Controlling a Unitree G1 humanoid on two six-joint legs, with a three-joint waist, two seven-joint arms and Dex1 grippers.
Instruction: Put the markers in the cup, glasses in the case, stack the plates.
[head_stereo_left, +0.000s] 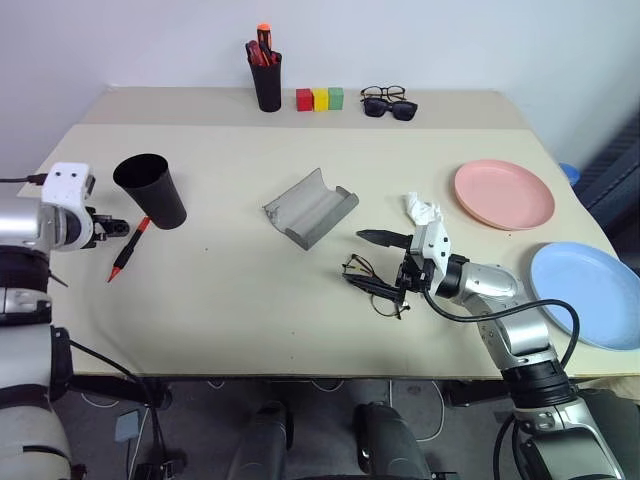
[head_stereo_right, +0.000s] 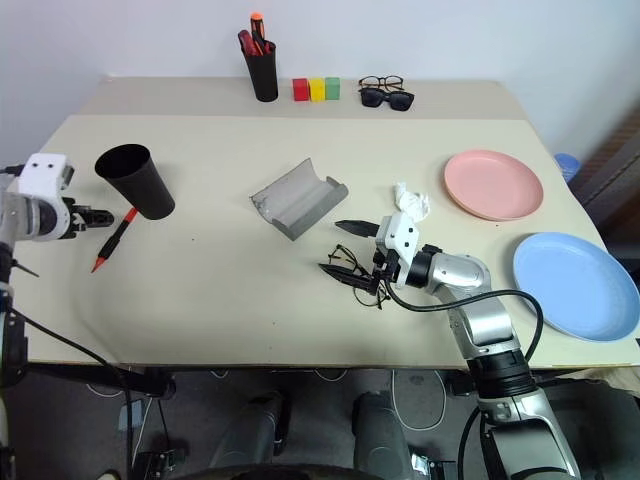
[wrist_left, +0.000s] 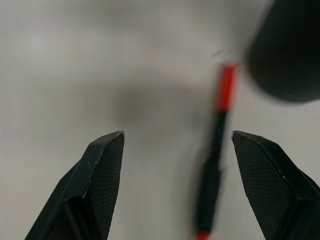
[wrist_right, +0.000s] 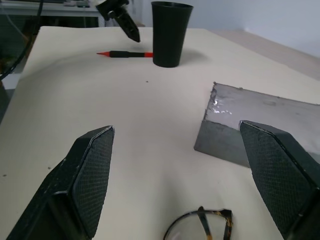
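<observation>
A red and black marker (head_stereo_left: 128, 250) lies on the table just left of the black cup (head_stereo_left: 150, 190), which stands upright. My left gripper (head_stereo_left: 110, 228) hangs open right above the marker; in the left wrist view the marker (wrist_left: 215, 150) shows between the fingertips, nearer one of them. The grey case (head_stereo_left: 310, 207) lies open at the table's middle. The wire-frame glasses (head_stereo_left: 375, 285) lie in front of it. My right gripper (head_stereo_left: 378, 262) stands open and level over them, holding nothing. The pink plate (head_stereo_left: 503, 193) and blue plate (head_stereo_left: 585, 295) lie apart at the right.
A black pen holder (head_stereo_left: 266, 75) with red pens, three coloured blocks (head_stereo_left: 319, 98) and two other pairs of glasses (head_stereo_left: 388, 100) stand along the back. A crumpled white piece (head_stereo_left: 424, 210) lies between the case and the pink plate.
</observation>
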